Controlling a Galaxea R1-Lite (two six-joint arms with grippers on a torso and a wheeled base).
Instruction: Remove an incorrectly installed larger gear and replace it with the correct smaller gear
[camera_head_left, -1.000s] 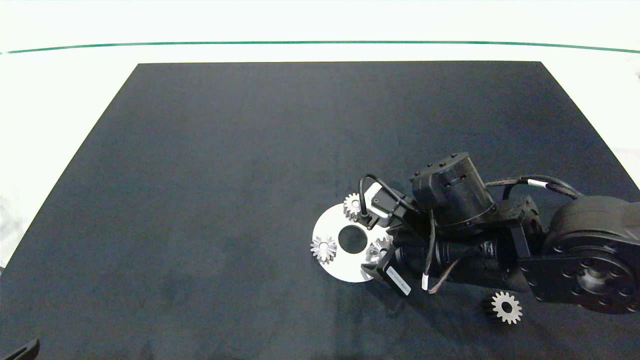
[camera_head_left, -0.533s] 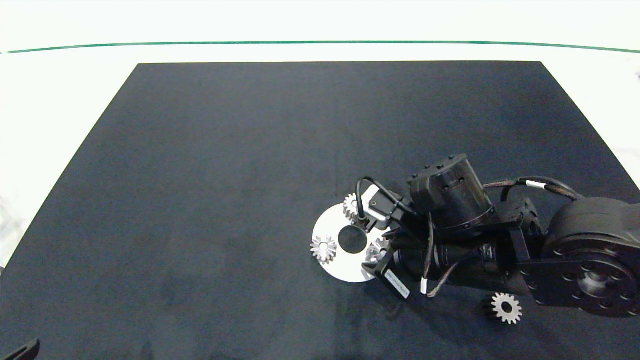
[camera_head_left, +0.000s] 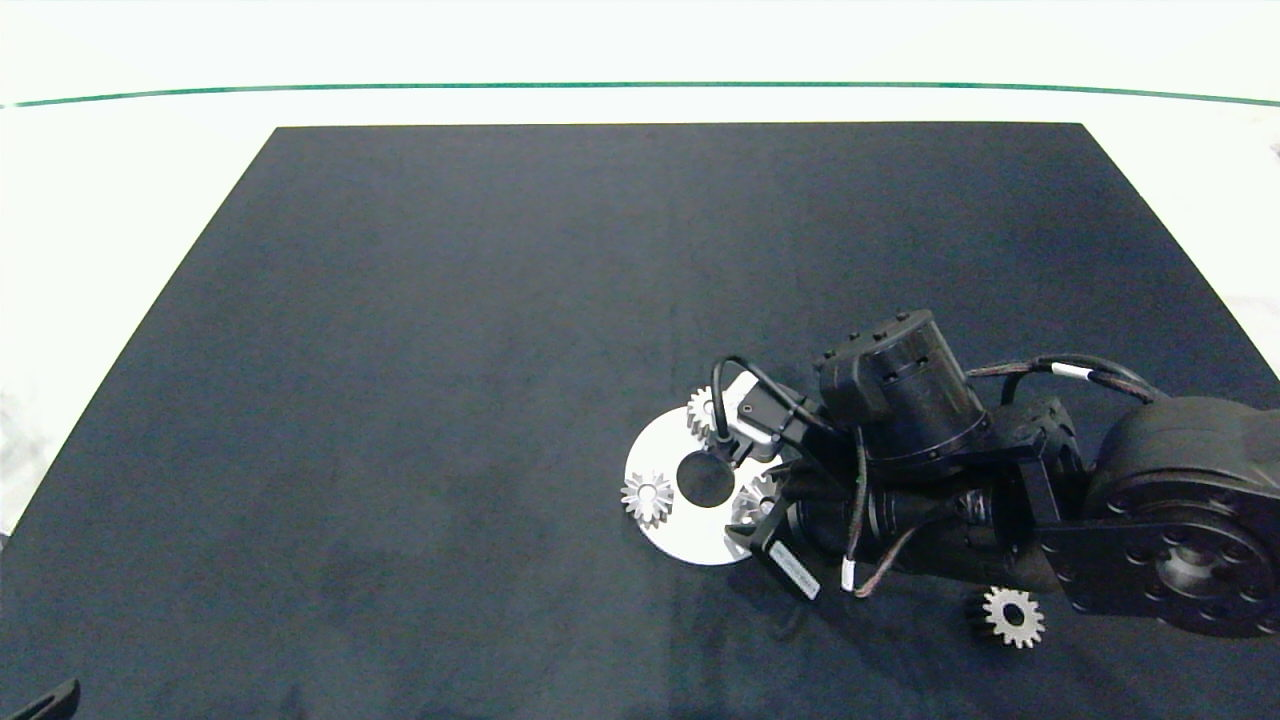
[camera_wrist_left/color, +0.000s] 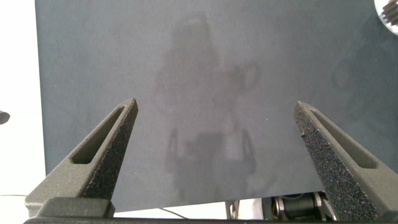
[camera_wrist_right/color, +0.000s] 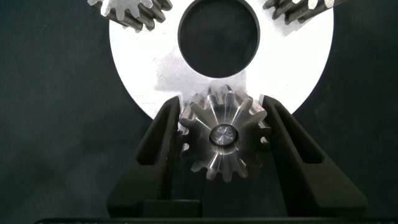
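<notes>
Silvery metal stood out against the black mat in the head view. A white disc with a round centre hole lay right of centre, with the larger gear on its right edge, half hidden under the right arm. The smaller gear lay loose on the mat at the lower right, close beside that arm. A sweep of the arm could have knocked it away.

The left wrist view showed the left pincer spread wide over bare mat, holding nothing.

In the right wrist view, the right pincer was clamped on the larger gear, its fingers pressing the tooth tips on both sides. A shiny pin filled the gear's hole. Grip on pointed teeth looked thin, so the gear might have slipped or cocked and jammed on the pin if pulled off-axis. A stuck gear could have dragged the light disc up, upsetting the two other gears at the upper edge.
</notes>
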